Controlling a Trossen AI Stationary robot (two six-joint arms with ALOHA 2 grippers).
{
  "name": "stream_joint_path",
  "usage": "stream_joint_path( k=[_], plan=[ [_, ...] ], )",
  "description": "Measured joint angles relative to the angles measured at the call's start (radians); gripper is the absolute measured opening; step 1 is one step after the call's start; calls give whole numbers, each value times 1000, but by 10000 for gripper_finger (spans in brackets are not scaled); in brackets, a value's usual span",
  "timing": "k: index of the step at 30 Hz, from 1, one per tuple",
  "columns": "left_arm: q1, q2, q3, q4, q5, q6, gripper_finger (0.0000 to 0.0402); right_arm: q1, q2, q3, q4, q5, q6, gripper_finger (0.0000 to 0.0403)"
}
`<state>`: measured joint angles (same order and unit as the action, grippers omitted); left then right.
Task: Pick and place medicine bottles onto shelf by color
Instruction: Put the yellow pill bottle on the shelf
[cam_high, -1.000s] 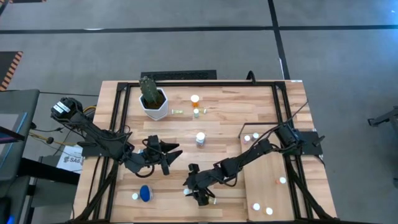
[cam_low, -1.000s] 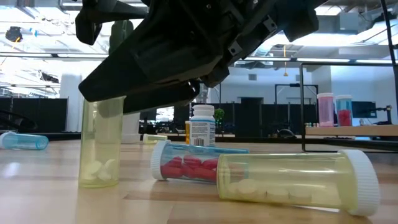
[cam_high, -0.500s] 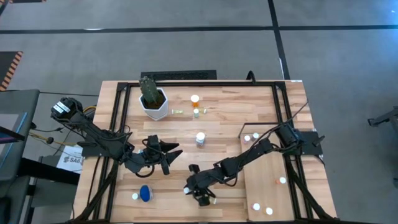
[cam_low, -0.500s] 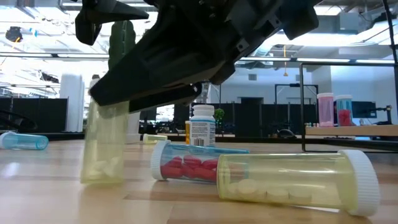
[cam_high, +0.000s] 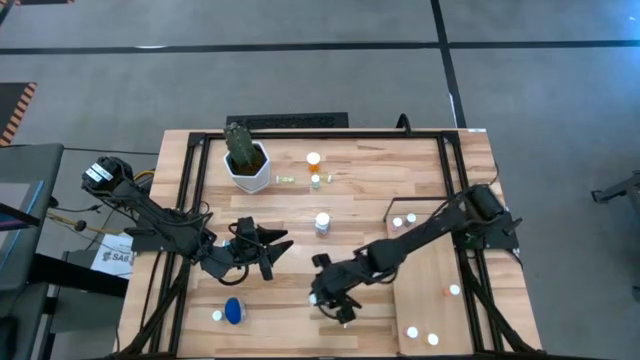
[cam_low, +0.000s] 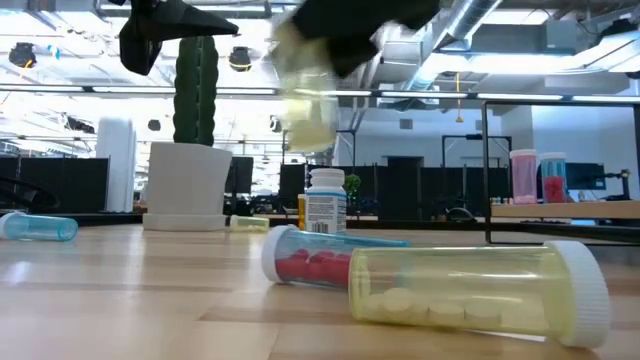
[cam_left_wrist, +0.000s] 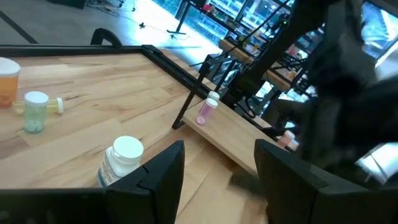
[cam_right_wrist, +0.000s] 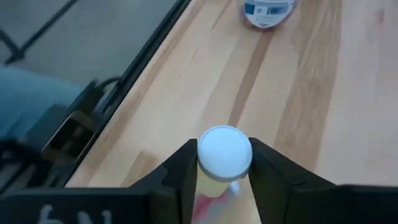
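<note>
My right gripper (cam_high: 335, 303) hangs above the table's near middle, shut on a yellow-green medicine bottle (cam_low: 305, 100) with a white cap (cam_right_wrist: 224, 149). Below it, a second yellow-green bottle (cam_low: 480, 295) and a red-filled one (cam_low: 315, 262) lie on their sides. A white bottle (cam_high: 322, 222) stands mid-table. An orange bottle (cam_high: 314, 160) and a small one (cam_high: 315, 181) stand farther back. The pale shelf (cam_high: 430, 290) at the right carries several bottles. My left gripper (cam_left_wrist: 217, 168) waits open left of centre, holding nothing. My right gripper pinches the yellow-green bottle just under its cap (cam_right_wrist: 214, 182), one finger (cam_right_wrist: 181, 167) on each side. The fingers slant down from the table's right. The bottle hangs below them, lifted clear of the table and slightly tilted.
A cactus in a white pot (cam_high: 246, 162) stands at the far left. A blue bottle (cam_high: 233, 311) and a white cap (cam_high: 217, 315) lie near the front left. A black frame rail (cam_high: 445, 170) borders the shelf's far side.
My right gripper has risen and drifted toward the table's right edge. The yellow-green bottle stood upright on the table, tipped, and now hangs clear of the wood. The red-filled bottle behind it has shifted a little.
</note>
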<state>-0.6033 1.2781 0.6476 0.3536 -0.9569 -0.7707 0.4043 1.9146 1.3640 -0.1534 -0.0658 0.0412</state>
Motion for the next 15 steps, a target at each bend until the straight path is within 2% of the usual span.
stream_joint_path(
  k=[5, 8, 11, 15],
  plan=[
    [0, 0, 0, -1, -4, -1, 183, 22, -159, 0, -208, -1, -75, 132],
    [0, 0, 0, -1, -20, -2, 183, 36, -248, -19, -332, -37, -97, 134],
    [0, 0, 0, -1, -25, -4, 183, 56, -351, -101, -394, -77, -91, 140],
    [0, 0, 0, -1, -34, -12, 183, 100, -517, -281, -383, -91, -1, 141]
  ],
)
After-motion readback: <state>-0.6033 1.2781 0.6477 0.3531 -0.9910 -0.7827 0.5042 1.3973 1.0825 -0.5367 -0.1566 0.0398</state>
